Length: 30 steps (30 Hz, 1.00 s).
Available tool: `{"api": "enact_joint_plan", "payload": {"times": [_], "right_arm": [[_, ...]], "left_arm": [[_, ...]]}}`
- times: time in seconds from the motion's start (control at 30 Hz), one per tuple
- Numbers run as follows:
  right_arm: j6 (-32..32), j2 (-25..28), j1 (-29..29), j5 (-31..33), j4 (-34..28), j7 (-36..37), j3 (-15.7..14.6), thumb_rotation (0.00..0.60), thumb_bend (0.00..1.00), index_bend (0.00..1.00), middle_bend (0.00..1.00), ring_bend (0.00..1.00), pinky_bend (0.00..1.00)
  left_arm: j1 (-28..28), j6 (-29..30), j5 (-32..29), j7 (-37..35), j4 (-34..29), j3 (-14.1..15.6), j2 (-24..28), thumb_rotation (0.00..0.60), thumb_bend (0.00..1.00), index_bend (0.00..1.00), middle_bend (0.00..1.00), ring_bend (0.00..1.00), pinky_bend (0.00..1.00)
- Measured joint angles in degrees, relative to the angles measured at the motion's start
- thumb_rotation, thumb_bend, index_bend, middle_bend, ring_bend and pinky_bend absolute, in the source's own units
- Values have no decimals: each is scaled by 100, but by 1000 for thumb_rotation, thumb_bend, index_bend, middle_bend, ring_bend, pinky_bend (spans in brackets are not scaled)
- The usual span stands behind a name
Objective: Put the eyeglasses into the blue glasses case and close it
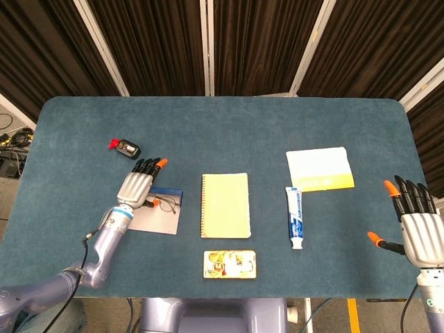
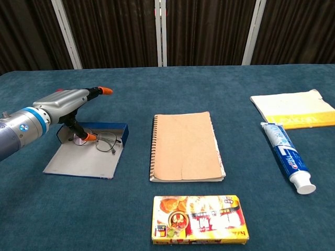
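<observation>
At the left of the frame, the eyeglasses [image 2: 102,141] are seen lying in the open blue glasses case [image 2: 84,157] on the counter [image 1: 222,125]. The left robot hand [image 2: 68,102] is held spread above them, thumb lowered beside one lens, nothing gripped. The right robot hand [image 1: 416,225] is held open, lower right. The thin wire frame is judged light and fragile, best nudged by the rim.
</observation>
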Motion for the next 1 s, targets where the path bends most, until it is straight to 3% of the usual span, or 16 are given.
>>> {"api": "enact_joint_plan", "payload": {"times": [0.63, 0.83, 1.0], "right_arm": [[28, -7, -4, 13, 13, 2, 1, 600, 0, 0, 0, 0, 0], [66, 12, -19, -42, -12, 41, -14, 600, 0, 1, 0, 0, 0], [118, 49, -41, -137, -50, 111, -42, 600, 0, 3, 0, 0, 0]], "left_arm": [[-7, 98, -86, -76, -80, 9, 106, 600, 198, 0, 0, 0, 0], [139, 274, 6, -104, -492, 107, 388, 600, 198, 0, 0, 0, 0], [420, 601, 369, -186, -1202, 427, 897, 600, 198, 2, 0, 0, 0]]}}
